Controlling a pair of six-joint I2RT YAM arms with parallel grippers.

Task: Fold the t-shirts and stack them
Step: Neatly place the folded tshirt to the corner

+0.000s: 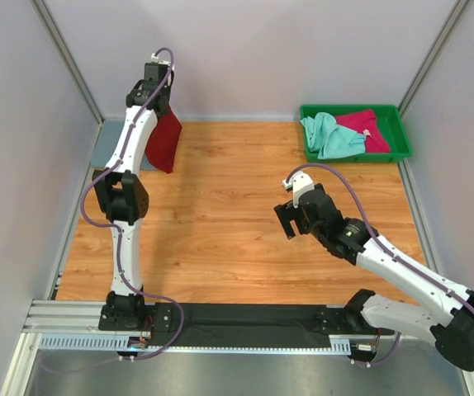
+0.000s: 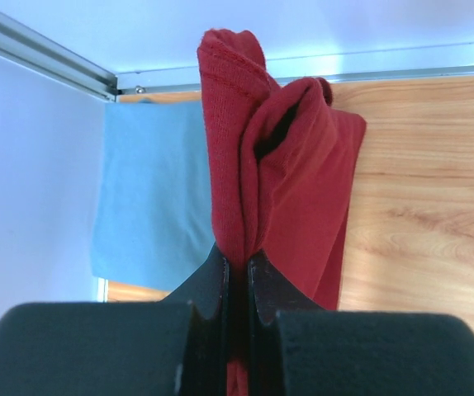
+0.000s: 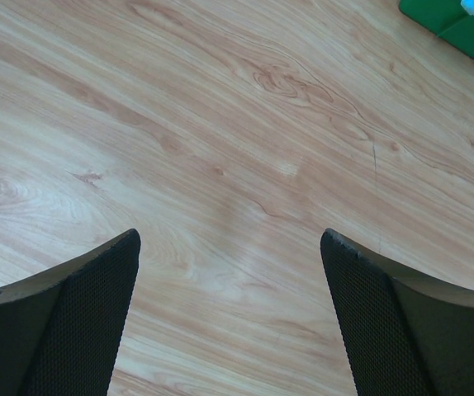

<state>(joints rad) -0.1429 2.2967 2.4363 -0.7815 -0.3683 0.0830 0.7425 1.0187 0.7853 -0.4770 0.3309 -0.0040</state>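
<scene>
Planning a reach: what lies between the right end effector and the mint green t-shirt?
Top view: between right end effector and mint t-shirt, only bare table and the tray's near wall.

Bare table [image 1: 220, 223] lies open beneath my right gripper [image 3: 229, 239]. The green tray [image 1: 386, 156] blocks the far right corner; my left arm [image 1: 134, 136] and its dark red t-shirt [image 1: 164, 140] crowd the far left.

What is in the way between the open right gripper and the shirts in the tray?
Nothing visible. Only bare wooden table lies between the open right gripper and the green tray holding the mint shirt and the pink shirt. Just the tray's low rim.
</scene>
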